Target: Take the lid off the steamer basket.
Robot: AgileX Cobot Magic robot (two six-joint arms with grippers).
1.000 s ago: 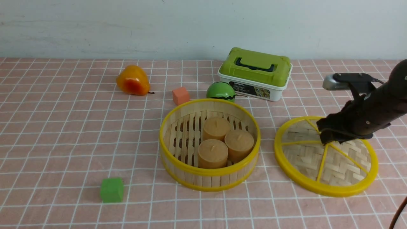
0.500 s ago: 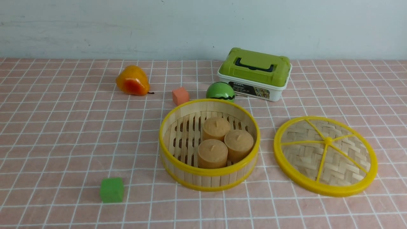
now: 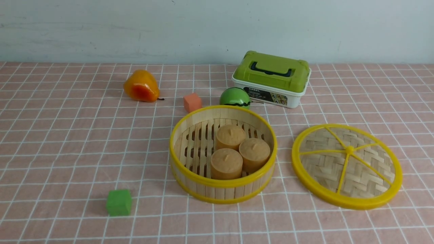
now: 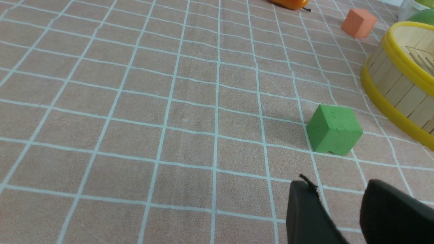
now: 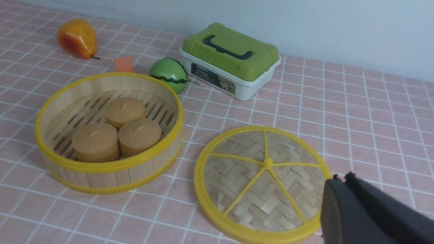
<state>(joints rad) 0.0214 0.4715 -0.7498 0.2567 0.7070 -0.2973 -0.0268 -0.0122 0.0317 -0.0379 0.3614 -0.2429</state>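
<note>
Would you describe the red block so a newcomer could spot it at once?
Find the round steamer basket on the tiled surface. Just behind its rim, slightly to the left, sits the small salmon-red block. It is angular, unlike the round green melon to its right.

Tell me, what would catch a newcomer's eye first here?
Probably the round pale bamboo basket with yellow rims, near the middle of the table, holding three light-brown buns. Next comes the flat woven bamboo lid with yellow spokes, lying on the table to its right. Behind them, a white box with a bright green lid stands out.
</note>
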